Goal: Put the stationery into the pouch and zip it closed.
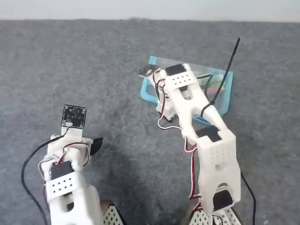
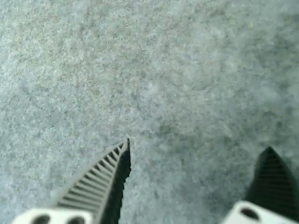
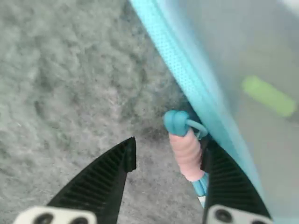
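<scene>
Grey, carpet-like fabric covers the bench [image 1: 70, 56], with a pale wall beyond its far edge. A translucent pouch [image 1: 146, 92] with blue trim lies toward the far edge, right of the middle, and the right arm is stretched over it. The right end effector [image 3: 169, 149] sits at the pouch's blue zip edge with its jaws spread apart. A pink zip pull [image 3: 187, 156] on a blue knotted cord hangs between them, close against one finger, and is not pinched. A green piece of stationery [image 3: 268, 95] shows through the pouch wall. The left end effector [image 2: 198, 145] hangs over bare fabric near the near-left corner, wide open and holding nothing.
</scene>
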Available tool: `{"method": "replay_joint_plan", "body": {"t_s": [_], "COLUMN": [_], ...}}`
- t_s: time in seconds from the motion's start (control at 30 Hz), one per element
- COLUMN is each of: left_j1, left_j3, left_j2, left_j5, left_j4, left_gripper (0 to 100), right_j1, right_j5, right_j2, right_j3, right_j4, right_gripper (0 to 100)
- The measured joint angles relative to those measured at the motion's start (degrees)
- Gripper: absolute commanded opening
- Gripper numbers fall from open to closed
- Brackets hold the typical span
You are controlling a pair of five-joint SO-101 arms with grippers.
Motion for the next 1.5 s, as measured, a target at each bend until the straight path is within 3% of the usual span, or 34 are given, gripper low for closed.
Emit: {"method": "replay_joint_plan", "body": {"t_s": [0.07,0.23,0.37,0.47,0.57,0.67,0.93,1.1,1.3,1.5], "left_j1": [0.00,0.00,0.00,0.00,0.00,-0.09,2.81,7.74,17.85,32.70], "left_j3": [0.00,0.00,0.88,2.46,3.52,3.08,-17.49,-31.03,-43.60,-45.98], "left_j2": [0.00,0.00,0.00,0.00,0.00,0.00,0.00,0.00,-3.96,-16.35], "left_j5": [0.00,0.00,0.00,0.00,0.00,0.00,0.00,0.00,-1.93,-5.54], "left_j4": [0.00,0.00,-0.18,-4.75,-9.76,-9.58,15.21,22.15,29.89,42.11], "left_gripper": [39,37,23,16,19,25,30,36,36,38], "right_j1": [0.00,0.88,3.78,4.57,5.01,4.40,-3.08,-5.19,-3.96,-3.69], "right_j5": [0.09,0.09,-4.04,-6.24,-7.74,-8.53,-8.88,-8.88,-8.79,-10.73], "right_j2": [0.88,2.46,2.55,1.14,-4.31,-13.63,-43.78,-60.48,-64.18,-62.15], "right_j3": [0.00,-0.44,-0.44,0.18,0.26,0.62,12.66,15.56,15.65,15.65], "right_j4": [0.00,-0.88,-1.58,-1.49,0.97,4.66,8.18,8.70,8.70,8.09], "right_gripper": [22.8,0.0,0.9,0.6,0.6,0.6,0.6,0.6,0.6,0.6]}}
